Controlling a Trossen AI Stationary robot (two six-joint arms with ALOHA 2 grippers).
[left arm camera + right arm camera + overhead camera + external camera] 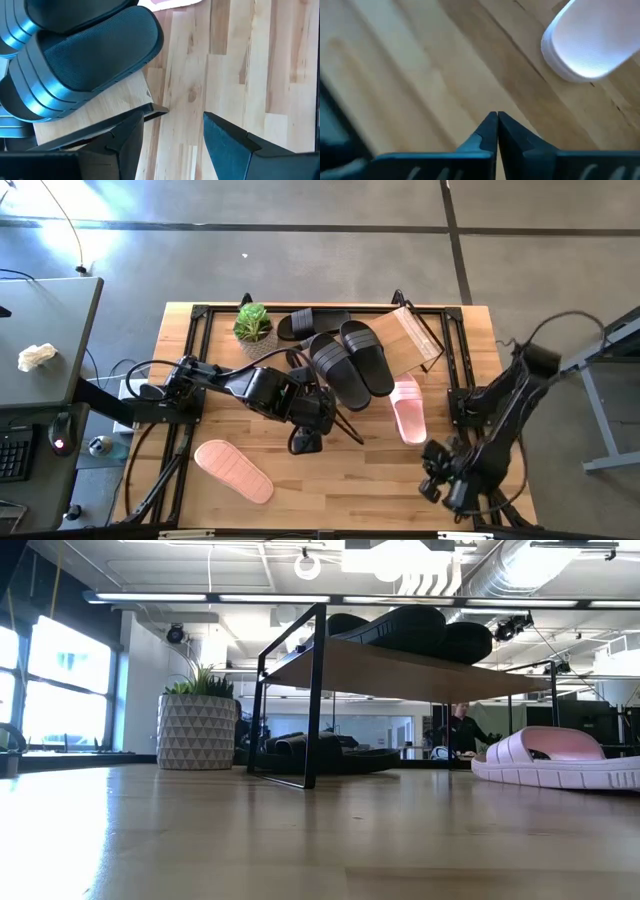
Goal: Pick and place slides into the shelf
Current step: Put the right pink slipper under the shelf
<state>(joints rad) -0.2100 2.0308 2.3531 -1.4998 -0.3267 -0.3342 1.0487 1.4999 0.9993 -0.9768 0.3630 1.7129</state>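
The shelf [415, 340] stands mid-table, and two black slides [350, 360] lie side by side on its wood board. A third black slide [320, 752] lies on the table under the board. One pink slide [407, 408] rests sole-down on the table just right of the shelf; the right wrist view shows its end [590, 45]. The other pink slide [233, 470] lies sole-up near the front left. My left gripper [172, 135] hangs open by the shelf's near corner [150, 107], with bare table between its fingers. My right gripper [496, 125] is shut, empty, above the front right of the table.
A potted green plant [253, 323] stands at the far left of the shelf. A black metal frame [195, 320] runs round the table top. Bare wood lies between the two pink slides along the near edge. A person shows in the room behind [462, 725].
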